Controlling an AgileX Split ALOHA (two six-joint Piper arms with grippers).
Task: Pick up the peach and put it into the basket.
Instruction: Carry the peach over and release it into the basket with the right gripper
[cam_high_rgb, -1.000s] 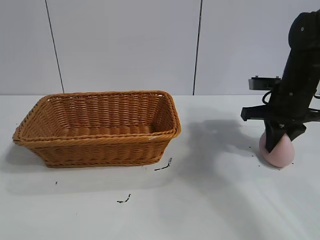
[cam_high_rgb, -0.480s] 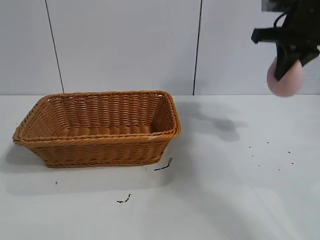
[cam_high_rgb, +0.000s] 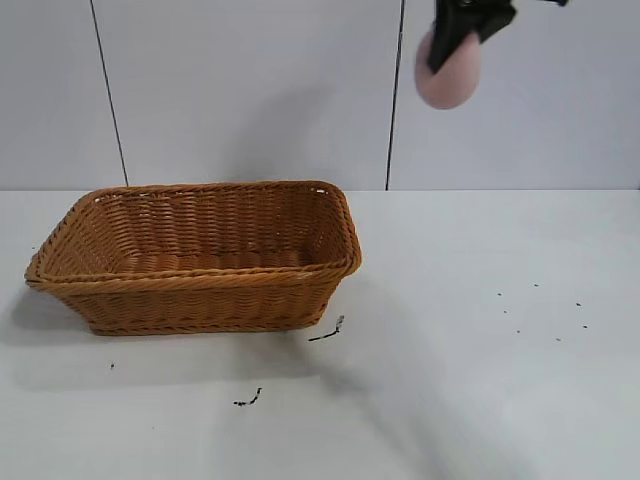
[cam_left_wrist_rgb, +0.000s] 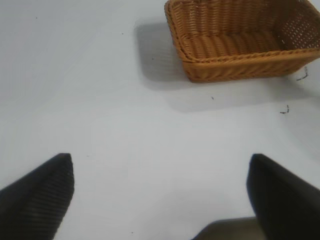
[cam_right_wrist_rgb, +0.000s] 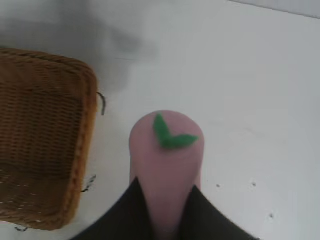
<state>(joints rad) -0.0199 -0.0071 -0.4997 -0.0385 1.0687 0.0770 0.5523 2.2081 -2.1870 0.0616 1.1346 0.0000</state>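
Note:
My right gripper (cam_high_rgb: 450, 45) is shut on the peach (cam_high_rgb: 448, 70), a dull-pink lump, and holds it high in the air at the top of the exterior view, to the right of the basket (cam_high_rgb: 200, 255). In the right wrist view the peach (cam_right_wrist_rgb: 167, 165) sits squeezed between the two dark fingers (cam_right_wrist_rgb: 127, 215), with a green leaf on its end. The orange-brown wicker basket (cam_right_wrist_rgb: 45, 135) lies below and to one side of it. My left gripper (cam_left_wrist_rgb: 160, 195) is open and empty over bare table, away from the basket (cam_left_wrist_rgb: 240, 40); it is out of the exterior view.
The white table (cam_high_rgb: 480, 380) carries small dark specks and scraps, one beside the basket's near right corner (cam_high_rgb: 328, 330) and one nearer the front (cam_high_rgb: 248, 400). A grey panelled wall stands behind.
My right gripper has lifted the peach off the table at the right and carried it up and to the left, toward the basket. The basket has not moved.

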